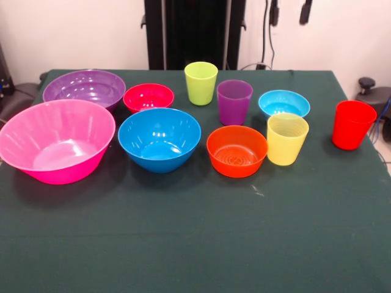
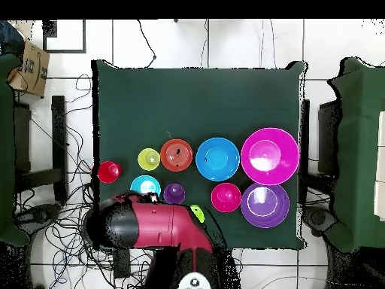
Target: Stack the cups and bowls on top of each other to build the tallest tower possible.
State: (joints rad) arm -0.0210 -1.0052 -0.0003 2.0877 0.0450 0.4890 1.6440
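Observation:
All cups and bowls stand apart and upright on the green table (image 1: 195,244); no tower stands. Bowls: pink (image 1: 58,140), purple (image 1: 85,88), blue (image 1: 159,137), small red (image 1: 148,96), orange (image 1: 237,149), light blue (image 1: 284,102). Cups: lime green (image 1: 201,82), purple (image 1: 234,101), yellow (image 1: 287,139), red (image 1: 353,125). My gripper (image 1: 288,12) shows only as two dark fingertips at the top edge, spread apart and empty, high above the light blue bowl. In the overhead view my arm (image 2: 162,226) is folded back and partly covers the lime green cup (image 2: 197,213).
The black pedestal (image 1: 194,30) stands behind the table's far edge. Chairs flank the table in the overhead view (image 2: 361,150). Cables lie on the floor around the robot's base (image 2: 68,248).

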